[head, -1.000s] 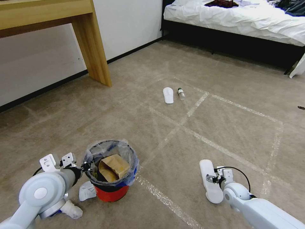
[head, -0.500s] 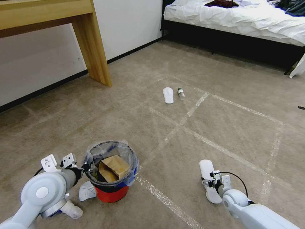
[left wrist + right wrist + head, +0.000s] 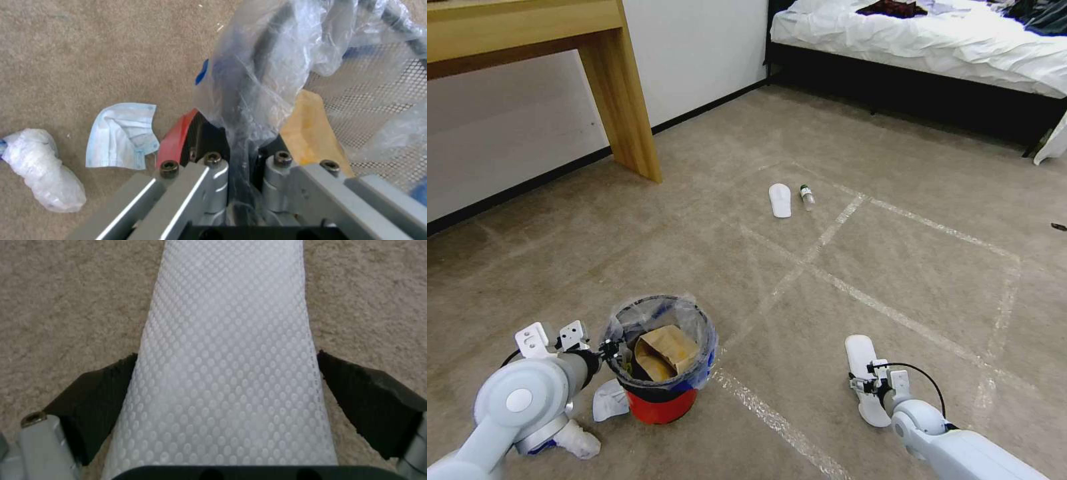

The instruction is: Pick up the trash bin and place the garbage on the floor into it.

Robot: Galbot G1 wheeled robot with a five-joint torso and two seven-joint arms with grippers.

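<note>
Trash bin [image 3: 660, 373]: small round bucket, red base w/ blue band, crinkly clear plastic liner [image 3: 262, 66] bunched over the rim, mesh wall seen from the left wrist cam. Brown paper bag [image 3: 666, 350] inside, creased and matte. Left claw [image 3: 606, 349] clenched on the bin's rim, pinching liner + rim between its dark pads; bin sits on the floor at the robot's front left.

Near slipper [image 3: 867, 377]: flat, white, long oval, dimpled dot texture up close [image 3: 231, 373]. Right claw [image 3: 864, 385] is down over it, released: black pads [image 3: 95, 396] spread either side of the slipper, at its edges, not squeezing. Slipper lies flat on the carpet, front right.

Just this side/left of the bin: pale blue face mask [image 3: 122, 135], crumpled flat, and a white wad wrapped in clear plastic [image 3: 44, 170], both on the floor beside the left arm.

Farther out, mid floor: 2nd white slipper [image 3: 780, 199] w/ a clear bottle [image 3: 807, 197] (green label, dark cap) just beside it, roughly parallel.

Floor [image 3: 894, 253]: beige-brown short-pile carpet, pale worn tape lines forming boxes. Room: white wall w/ dark skirting, wooden surface leg [image 3: 620, 93] at left, bed [image 3: 920, 40] w/ rumpled white sheets on a dark base at the back right.
</note>
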